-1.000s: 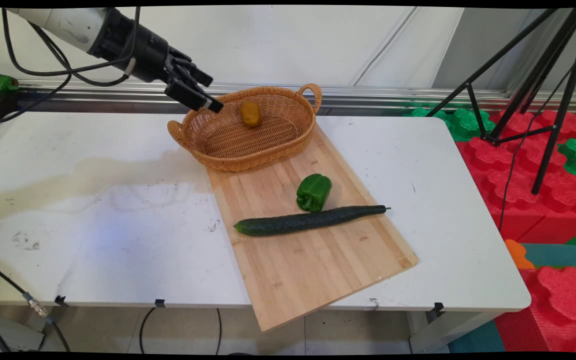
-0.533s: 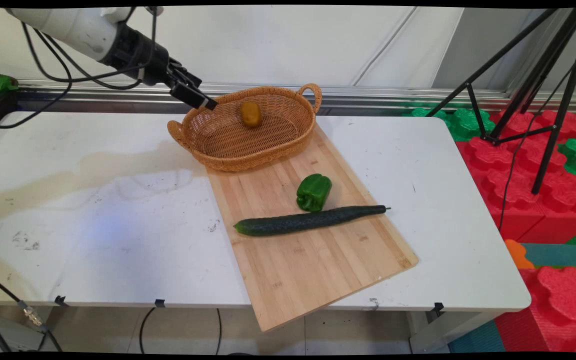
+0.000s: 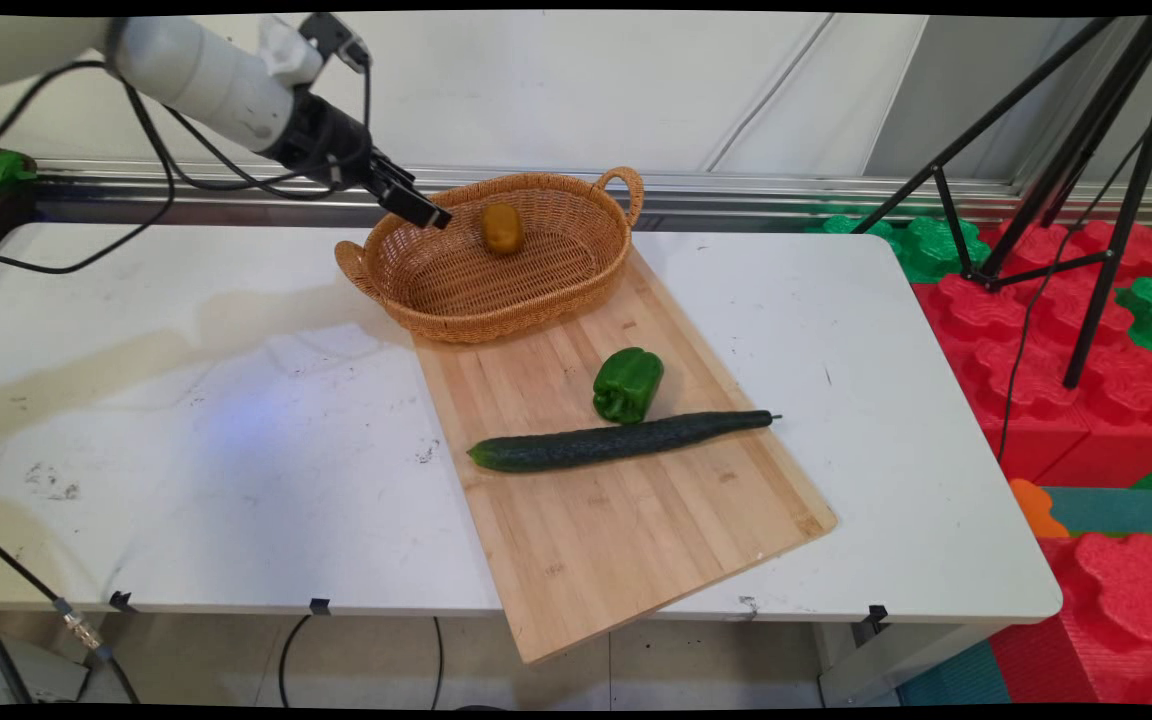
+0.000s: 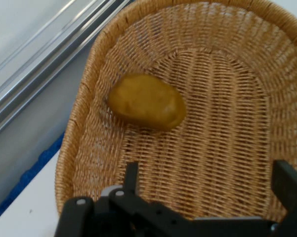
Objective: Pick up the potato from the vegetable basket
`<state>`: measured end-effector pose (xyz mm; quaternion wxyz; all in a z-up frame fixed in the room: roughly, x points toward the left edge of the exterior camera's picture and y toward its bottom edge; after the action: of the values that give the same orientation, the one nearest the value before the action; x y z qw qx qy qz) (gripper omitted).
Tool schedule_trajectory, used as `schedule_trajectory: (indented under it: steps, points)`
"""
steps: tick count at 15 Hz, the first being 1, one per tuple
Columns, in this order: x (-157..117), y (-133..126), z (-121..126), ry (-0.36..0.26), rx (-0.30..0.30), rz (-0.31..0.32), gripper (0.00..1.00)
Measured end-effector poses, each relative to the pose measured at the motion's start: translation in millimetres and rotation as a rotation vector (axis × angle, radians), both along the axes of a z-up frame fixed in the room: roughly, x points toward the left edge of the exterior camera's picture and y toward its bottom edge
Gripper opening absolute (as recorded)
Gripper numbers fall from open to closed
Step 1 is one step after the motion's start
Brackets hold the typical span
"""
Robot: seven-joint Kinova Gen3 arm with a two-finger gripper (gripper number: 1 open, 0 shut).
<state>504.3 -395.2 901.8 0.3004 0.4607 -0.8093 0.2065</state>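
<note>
Gripper [image 3: 424,211] hangs over the wicker basket's [image 3: 456,300] back-left rim, jaws released and empty.

A potato [image 3: 502,228] lies inside the basket against its far wall, beyond the gripper's tips, not touched; in the hand view the potato [image 4: 146,101] sits ahead of the spread fingers [image 4: 131,177], with bare weave between. The basket stands on the far end of a wooden cutting board [image 3: 626,520]. Nearer than the basket on the board: a green pepper [image 3: 627,383], then a cucumber [image 3: 621,441] lying crosswise, just beside it. Left of the basket the white surface [image 3: 186,450] is open. The board's near corner overhangs the surface edge.
</note>
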Motion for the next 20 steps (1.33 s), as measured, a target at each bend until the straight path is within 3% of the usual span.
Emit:
schedule_trajectory:
  steps: [8,20]
  points:
    - [-13,-46,-46,-0.027,0.015,0.022,1.00]
    - [-44,-99,-101,0.016,0.027,0.123,1.00]
